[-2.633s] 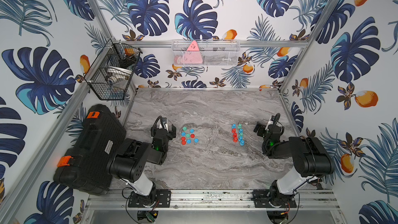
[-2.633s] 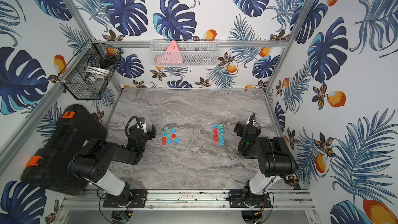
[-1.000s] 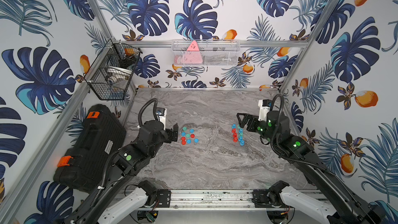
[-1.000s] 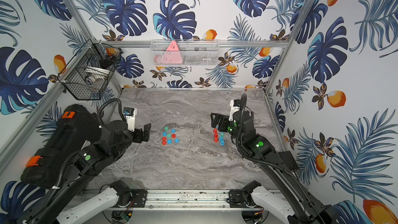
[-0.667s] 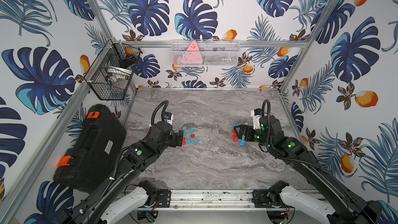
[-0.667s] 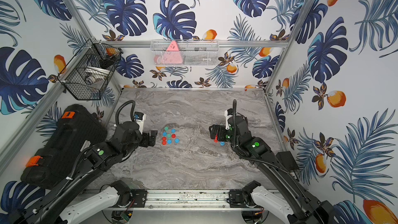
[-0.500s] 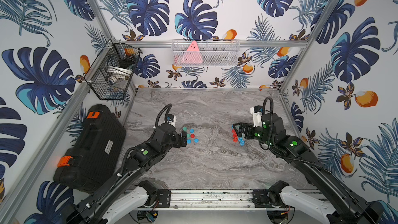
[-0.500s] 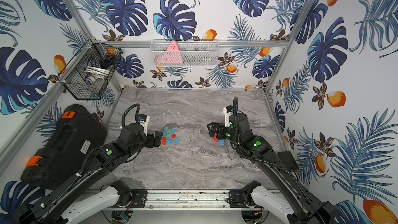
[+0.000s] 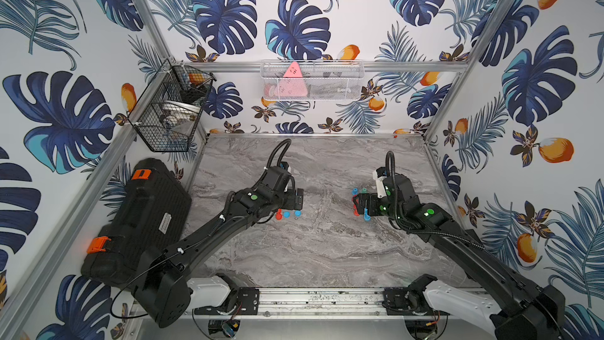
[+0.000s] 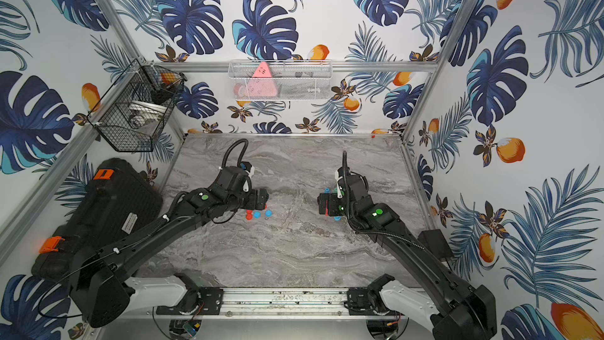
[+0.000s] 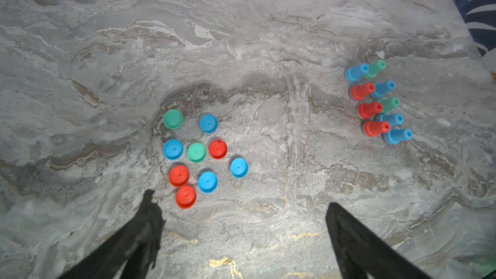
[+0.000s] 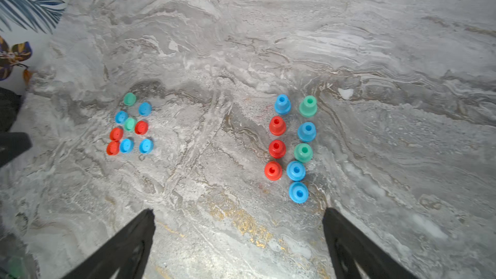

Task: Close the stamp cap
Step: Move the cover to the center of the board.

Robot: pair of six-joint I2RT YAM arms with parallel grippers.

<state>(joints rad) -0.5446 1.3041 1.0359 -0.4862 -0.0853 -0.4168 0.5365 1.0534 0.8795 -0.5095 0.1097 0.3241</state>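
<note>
Standing upright on the table (image 9: 320, 250), 9 stamps (image 12: 303, 152) form 2 rough rows on the robot's right side, wide base down and narrow stem up, so each long axis is vertical. They are 4 blue, 3 red and 2 green, several touching their neighbours. Well apart from them, toward the robot's left, 9 caps (image 11: 196, 152) lie flat in a loose cluster with the same colour count. Whether their open side faces up I cannot tell.

The right gripper (image 12: 238, 210) hangs over the stamps with its jaws spread wide and nothing between them. Its wrist view shows the rows just ahead of the fingertips and nearer 1 finger than the other, with a blue stamp (image 12: 298, 192) closest. In both top views the gripper body hides most of the rows.

The left gripper (image 11: 240, 199) is likewise wide open and empty, poised over the caps, with a red cap (image 11: 186, 197) just ahead of 1 fingertip.

So the right arm is nearer the stamps, the left arm is nearer the caps, and neither holds anything. Judging from this, the coming move turns on a grasp from above. A stem offers a grip with a finger on either side, while a flat cap gives only its low rim. The tight spacing in the rows could let a finger knock a neighbour.
</note>
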